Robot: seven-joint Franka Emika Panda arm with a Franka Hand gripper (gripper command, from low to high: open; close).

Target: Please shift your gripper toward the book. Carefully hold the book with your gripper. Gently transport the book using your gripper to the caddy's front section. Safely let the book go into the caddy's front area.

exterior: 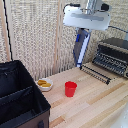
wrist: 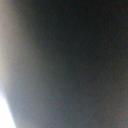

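My gripper (exterior: 81,31) holds the book (exterior: 80,47) hanging high at one o'clock, jaws closed on its upper edge. The caddy (exterior: 20,97) waits at eight o'clock. Swinging, the book could slip or hit the red cup (exterior: 70,89).

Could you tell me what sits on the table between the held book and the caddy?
In the exterior view, a red cup and a small bowl sit between the lifted book and the caddy.

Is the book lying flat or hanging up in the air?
Hanging: the book dangles upright beneath the gripper, clear above the table.
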